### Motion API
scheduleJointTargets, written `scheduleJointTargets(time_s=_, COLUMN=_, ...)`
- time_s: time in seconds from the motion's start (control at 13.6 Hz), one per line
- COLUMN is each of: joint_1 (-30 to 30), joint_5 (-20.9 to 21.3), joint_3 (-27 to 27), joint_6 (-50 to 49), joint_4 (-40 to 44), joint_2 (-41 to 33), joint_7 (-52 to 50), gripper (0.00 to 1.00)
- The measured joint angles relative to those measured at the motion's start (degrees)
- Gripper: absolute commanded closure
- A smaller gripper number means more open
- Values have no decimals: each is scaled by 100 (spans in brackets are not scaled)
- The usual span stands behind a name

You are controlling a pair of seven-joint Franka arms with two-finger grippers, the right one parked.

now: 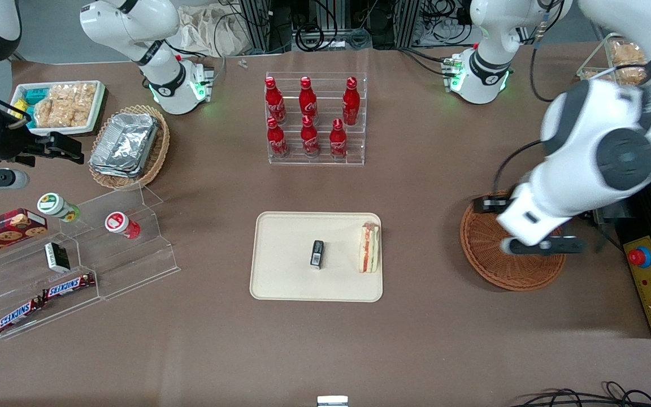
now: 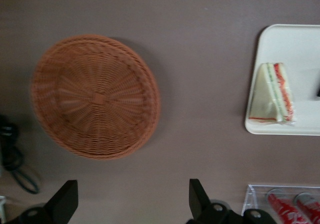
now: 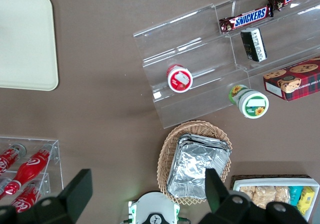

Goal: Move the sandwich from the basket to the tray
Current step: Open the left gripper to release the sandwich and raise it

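Observation:
The sandwich [image 1: 369, 247] [image 2: 274, 93] lies on the cream tray [image 1: 286, 282] [image 2: 300, 43], at the tray's end toward the working arm, with its red and green filling showing. The reddish-brown wicker basket [image 1: 506, 271] [image 2: 95, 96] sits on the table beside the tray, toward the working arm's end, and holds nothing. My gripper [image 1: 534, 244] [image 2: 131, 184] hangs above the basket, open, with only bare table between its fingers. The arm covers part of the basket in the front view.
A small black packet [image 1: 317, 254] lies mid-tray. A clear rack of cola bottles [image 1: 315, 118] [image 2: 285, 204] stands farther from the front camera. A stepped acrylic shelf [image 1: 77, 265], a foil-filled tan basket [image 1: 127, 144] and a snack tray [image 1: 60, 104] lie toward the parked arm's end. A control box [image 1: 647, 277] flanks the basket.

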Motion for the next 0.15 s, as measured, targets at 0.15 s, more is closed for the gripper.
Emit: scheduleJointTargets(time_s=0.15, joint_1=394, joint_5=1, joint_3=38, joint_6=-154, joint_4=-3, joint_2=-256, joint_7=341, gripper=1)
